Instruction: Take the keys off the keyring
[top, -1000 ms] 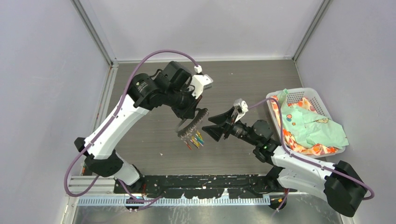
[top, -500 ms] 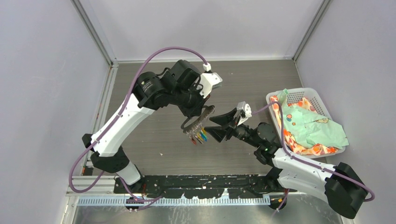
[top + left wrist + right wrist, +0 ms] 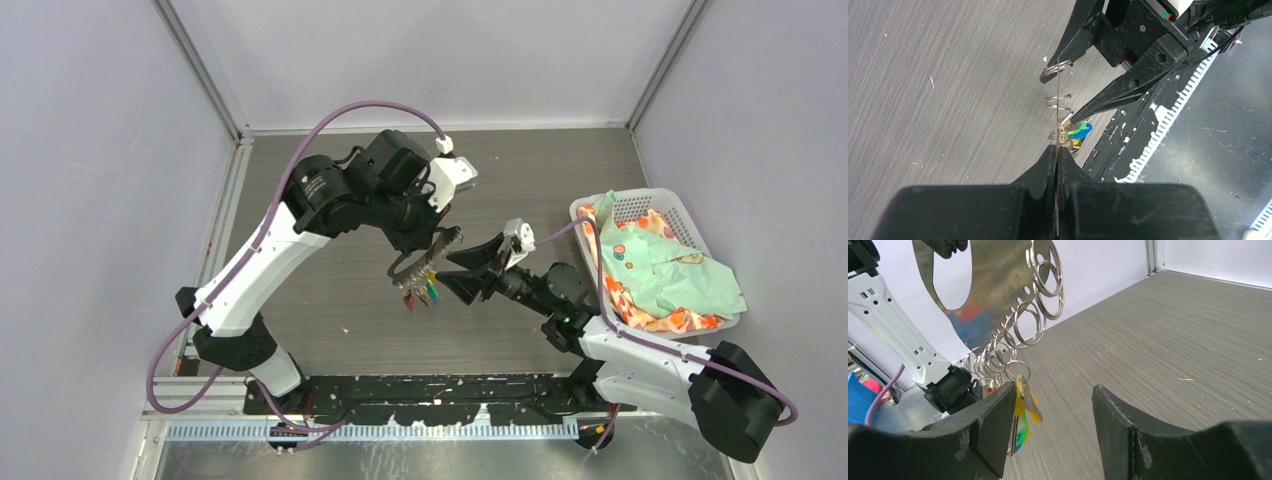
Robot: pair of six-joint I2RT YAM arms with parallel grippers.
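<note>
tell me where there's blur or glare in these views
Right wrist: the keyring mirrors red and blue patches, and the right end effector in the foreground is slightly soft. Left wrist: the left end effector is blurred, the table grain sharp. Top external: even light, no glare, the keys tiny.

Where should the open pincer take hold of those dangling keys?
Probably by the coloured heads of the keys, just below the split rings, coming in level from the side where the right pincer is open. They hang free under the keyring, which the left pincer holds up on edge.
</note>
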